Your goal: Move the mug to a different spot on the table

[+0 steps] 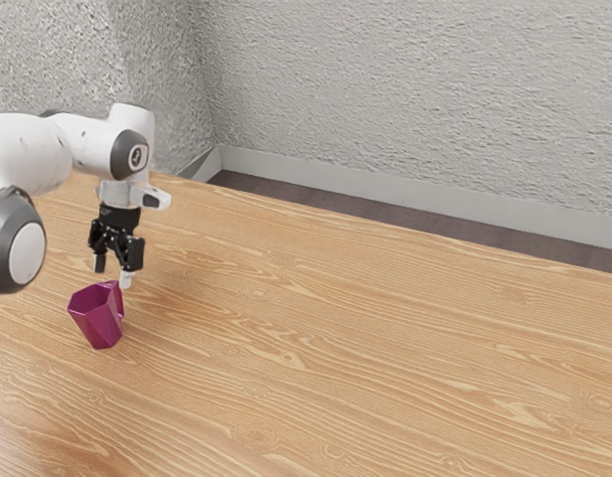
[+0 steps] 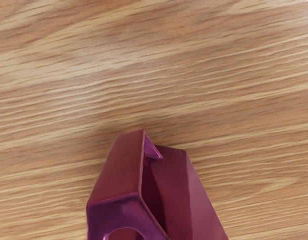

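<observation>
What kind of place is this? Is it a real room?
Probably a plain pretend test room made on a computer, not a home: a big wooden table, rough grey walls, and a white robot arm above a purple mug.

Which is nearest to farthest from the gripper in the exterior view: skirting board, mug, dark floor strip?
1. Mug, just under the gripper.
2. Dark floor strip, past the table's far edge.
3. Skirting board, at the wall's foot.

Exterior: side-on, wide, across table (image 1: 385, 348). Wrist: downward, close. Shared: mug (image 1: 97, 314), tabletop.
</observation>
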